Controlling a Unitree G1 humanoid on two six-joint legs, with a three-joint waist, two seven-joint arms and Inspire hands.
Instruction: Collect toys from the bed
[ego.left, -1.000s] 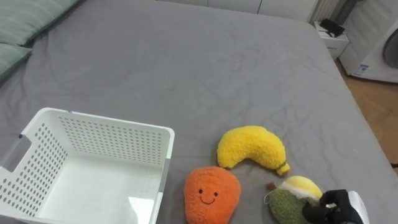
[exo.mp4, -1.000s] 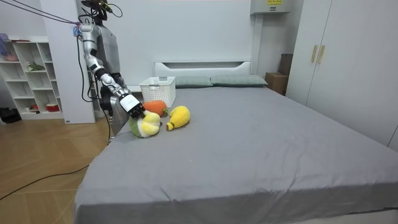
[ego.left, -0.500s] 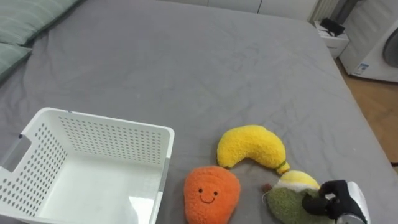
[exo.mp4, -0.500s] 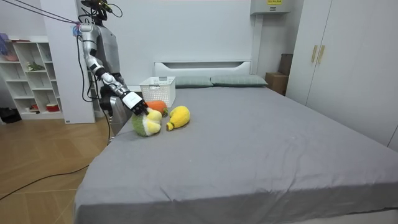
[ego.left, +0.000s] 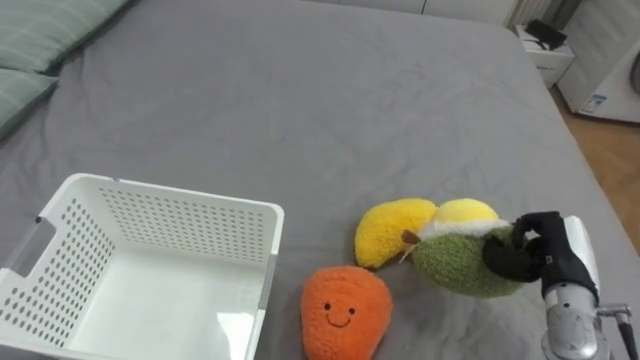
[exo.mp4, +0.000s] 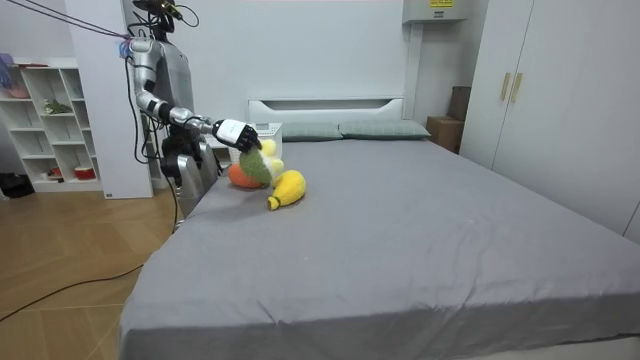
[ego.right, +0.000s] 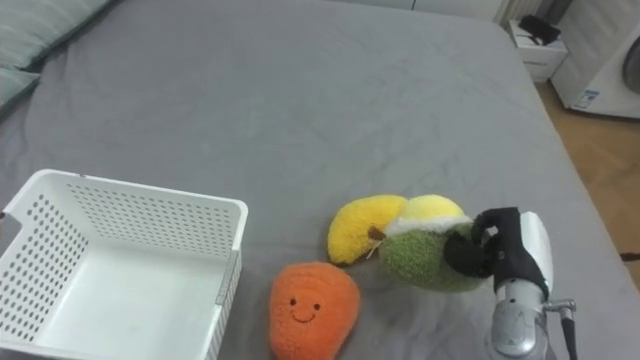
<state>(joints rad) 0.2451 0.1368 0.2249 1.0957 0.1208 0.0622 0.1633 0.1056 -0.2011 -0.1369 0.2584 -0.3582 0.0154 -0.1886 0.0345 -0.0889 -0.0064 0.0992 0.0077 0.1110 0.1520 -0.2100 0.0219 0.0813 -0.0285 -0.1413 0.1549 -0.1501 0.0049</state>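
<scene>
One white basket (ego.left: 150, 260) stood on the grey bed (ego.left: 300, 90) at the left. Beside it lay an orange carrot toy (ego.left: 343, 310), then a yellow banana toy (ego.left: 385, 232). The right robot hand (ego.left: 545, 258) was closed around a green avocado toy (ego.left: 455, 265), raised just over the banana toy.

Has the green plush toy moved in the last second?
Yes. The right robot hand has raised the green plush toy up and toward the yellow banana plush.

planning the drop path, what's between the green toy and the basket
Left eye view: the yellow toy lies between the basket and the green toy in the right hand, the orange toy just nearer the robot; otherwise bare sheet.
</scene>
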